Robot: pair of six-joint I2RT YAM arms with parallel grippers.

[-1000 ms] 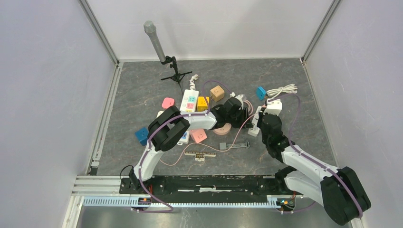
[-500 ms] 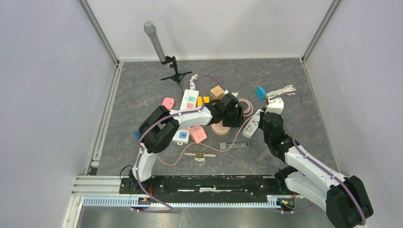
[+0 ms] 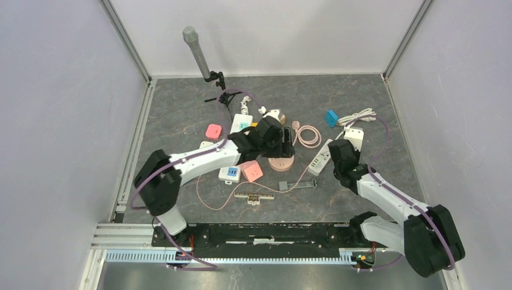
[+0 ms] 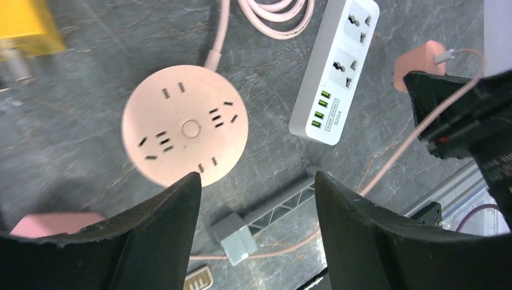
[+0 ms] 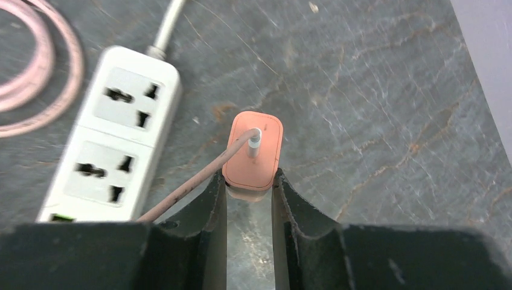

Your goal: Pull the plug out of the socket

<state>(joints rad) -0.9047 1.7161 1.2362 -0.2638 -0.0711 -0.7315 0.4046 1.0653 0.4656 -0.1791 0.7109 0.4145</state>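
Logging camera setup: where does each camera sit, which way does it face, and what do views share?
Top external: above, behind the bases, looking down on the table; left arm, right arm show.
Left wrist: looks down at the round socket; open left gripper frames it.
Right wrist: looks down past the right gripper, shut on the plug.
Shared: both wrist views show the white strip and plug.

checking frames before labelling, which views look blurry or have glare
Top external: sharp, evenly lit, no glare on the table. Left wrist: round pink socket crisp, yellow block at the top left smeared. Right wrist: pink plug in focus, white power strip and coiled pink cable soft.
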